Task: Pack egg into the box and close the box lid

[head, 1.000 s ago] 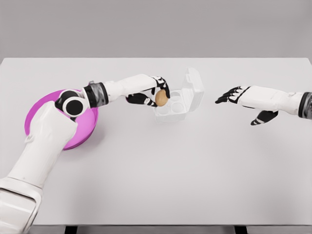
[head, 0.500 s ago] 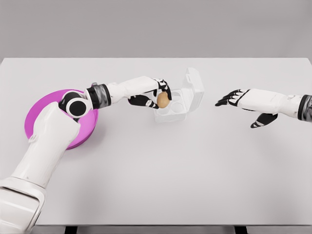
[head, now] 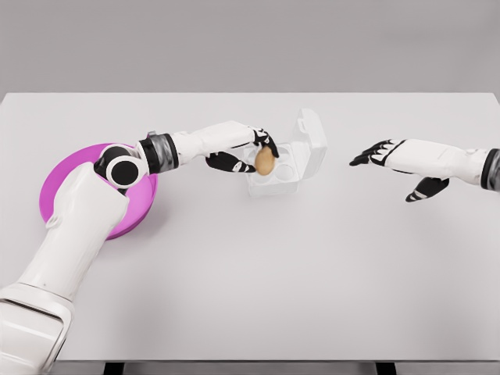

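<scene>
A brown egg (head: 265, 161) is held in my left hand (head: 251, 153), whose dark fingers curl around it just above the left cups of the box. The clear egg box (head: 275, 181) sits at the table's middle back, its lid (head: 311, 141) standing open and tilted to the right. My right hand (head: 391, 160) hovers to the right of the box, apart from it, fingers spread and holding nothing.
A magenta plate (head: 133, 212) lies at the left, partly under my left arm's elbow. The white table (head: 273, 281) stretches wide in front, its near edge along the bottom.
My left hand has carried the egg slightly right, over the box's cups. The right hand has drifted a little to the right.
</scene>
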